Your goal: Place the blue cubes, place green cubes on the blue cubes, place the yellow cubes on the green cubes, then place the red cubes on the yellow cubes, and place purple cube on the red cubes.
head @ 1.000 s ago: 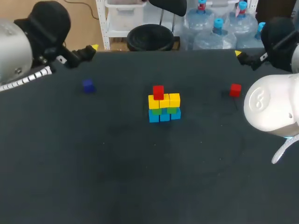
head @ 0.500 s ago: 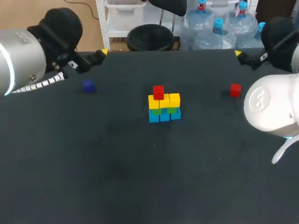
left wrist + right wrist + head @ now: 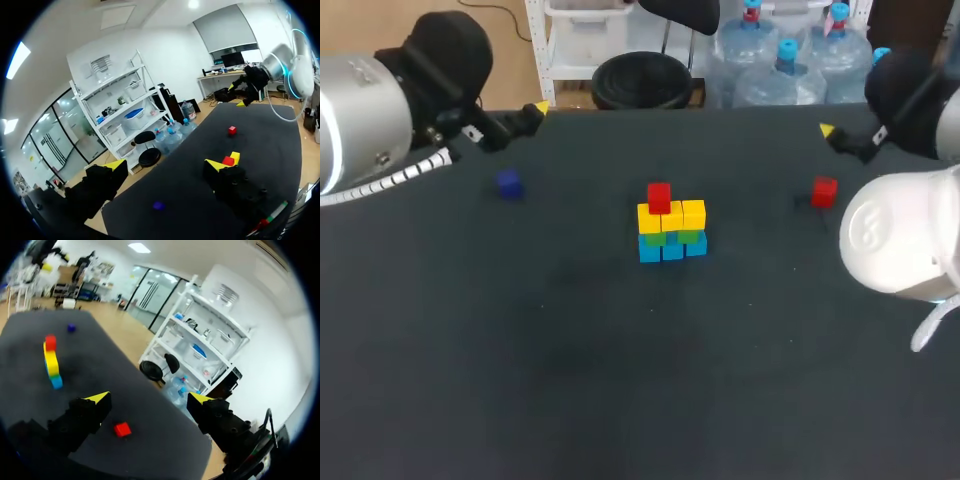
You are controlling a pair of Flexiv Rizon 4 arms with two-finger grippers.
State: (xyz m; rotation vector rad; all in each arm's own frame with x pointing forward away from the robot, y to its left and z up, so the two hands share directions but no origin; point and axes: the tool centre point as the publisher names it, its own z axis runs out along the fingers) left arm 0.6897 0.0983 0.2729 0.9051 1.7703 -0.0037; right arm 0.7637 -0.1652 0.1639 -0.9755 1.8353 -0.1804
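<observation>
The stack [image 3: 670, 225] is standing in the middle of the frame on the dark counter [image 3: 620, 380]: blue cubes [image 3: 672, 249] are forming the bottom row, green cubes [image 3: 688, 237] are sitting on them, yellow cubes [image 3: 672, 216] are lying above, and one red cube [image 3: 659, 197] is resting on the left part of the yellow row; a second red cube [image 3: 824, 191] is lying alone at the right of the frame, well apart from the stack; the purple cube [image 3: 509, 184] is lying alone at the left, also well apart.

The green layer is showing only as a thin band, so its count is hard to tell; in the left wrist view one of the fingers [image 3: 235, 182] is covering the stack's lower part.

The left end effector [image 3: 165, 167] is hovering at the upper left, near the purple cube, its jaws spread wide and holding nothing; the right end effector [image 3: 149, 399] is hovering at the upper right, near the second red cube, likewise spread wide and gripping nothing.
</observation>
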